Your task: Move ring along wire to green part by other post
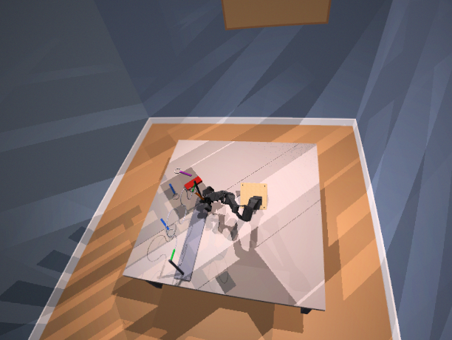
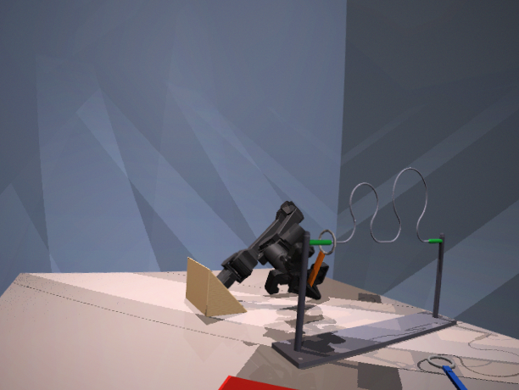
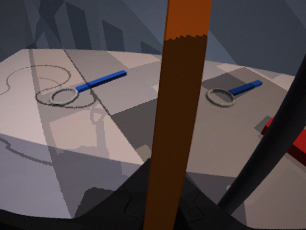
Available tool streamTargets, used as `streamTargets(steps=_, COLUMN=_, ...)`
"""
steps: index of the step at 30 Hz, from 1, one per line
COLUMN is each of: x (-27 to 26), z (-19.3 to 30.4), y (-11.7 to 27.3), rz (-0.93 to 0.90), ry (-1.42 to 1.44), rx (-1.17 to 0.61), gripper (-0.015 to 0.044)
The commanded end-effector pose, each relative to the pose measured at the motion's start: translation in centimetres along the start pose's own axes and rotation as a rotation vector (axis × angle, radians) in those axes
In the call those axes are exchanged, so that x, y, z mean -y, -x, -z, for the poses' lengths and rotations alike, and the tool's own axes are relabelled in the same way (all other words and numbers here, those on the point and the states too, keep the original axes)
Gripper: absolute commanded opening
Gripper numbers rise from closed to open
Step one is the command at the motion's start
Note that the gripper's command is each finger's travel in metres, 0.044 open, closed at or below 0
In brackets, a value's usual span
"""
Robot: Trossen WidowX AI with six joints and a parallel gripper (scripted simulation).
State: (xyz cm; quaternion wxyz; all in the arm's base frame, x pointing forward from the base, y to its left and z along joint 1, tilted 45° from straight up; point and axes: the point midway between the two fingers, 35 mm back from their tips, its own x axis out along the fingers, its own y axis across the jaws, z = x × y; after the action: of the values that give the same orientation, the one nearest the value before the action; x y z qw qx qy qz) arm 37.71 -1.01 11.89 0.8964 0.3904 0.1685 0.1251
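Observation:
My gripper (image 1: 204,200) (image 2: 314,283) (image 3: 157,166) is shut on the lower part of the orange handle (image 2: 317,268) (image 3: 181,100), which slants up to the ring. The ring (image 2: 334,243) stands upright around the wire at the inner end of the green part (image 2: 315,242) beside the near post (image 2: 301,297). Whether it touches the wire is too small to tell. The grey wire (image 2: 410,168) rises in two tall loops to the other green part (image 2: 435,241) (image 1: 173,255) at the far post (image 2: 439,280) (image 1: 176,267). The ring is out of the wrist view.
The posts stand on a long grey base (image 2: 373,339) (image 1: 192,251). A red block (image 1: 193,182) lies near the near post. Two blue-handled rings and a purple-handled ring (image 1: 185,173) lie beyond the wire. A tan wedge (image 2: 198,286) stands beside the arm's base.

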Motion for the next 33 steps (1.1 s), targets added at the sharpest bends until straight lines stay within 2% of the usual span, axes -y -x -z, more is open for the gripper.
streamTargets(steps=1, x=0.5, z=0.1, y=0.1, rz=0.003, ry=0.0, rx=-0.002, gripper=-0.015)
streamTargets(steps=33, x=0.7, z=1.8, y=-0.7, rz=0.002, ry=-0.001, rx=-0.002, gripper=-0.015)
